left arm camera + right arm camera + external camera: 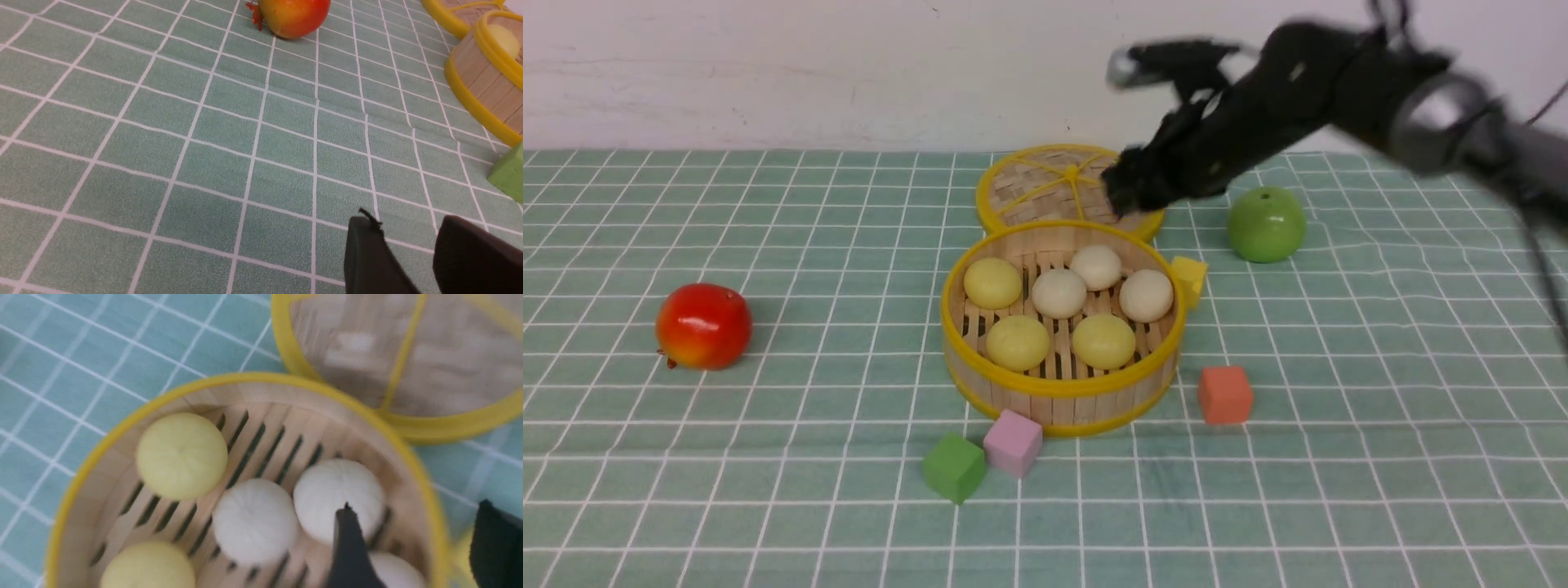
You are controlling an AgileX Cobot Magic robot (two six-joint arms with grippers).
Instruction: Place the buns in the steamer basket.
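All six buns point(1062, 306) sit inside the steamer basket point(1058, 388), centre frame, so loading looks done. Right gripper point(412, 543) hangs above its back rim, jaws apart and empty; left gripper point(408, 253), out of frame, also apart.

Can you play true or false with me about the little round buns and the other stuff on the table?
1. All six smooth dome-shaped buns sit inside the round bamboo steamer basket. True.
2. The flat woven yellow-rimmed lid covers the basket. False: it lies on the cloth behind the basket.
3. The right end effector is holding a bun. False: it is open with nothing between its fingers.
4. The glossy green apple lies outside the basket. True.
5. The pink foam cube is inside the basket. False: it sits on the cloth at the basket's front.
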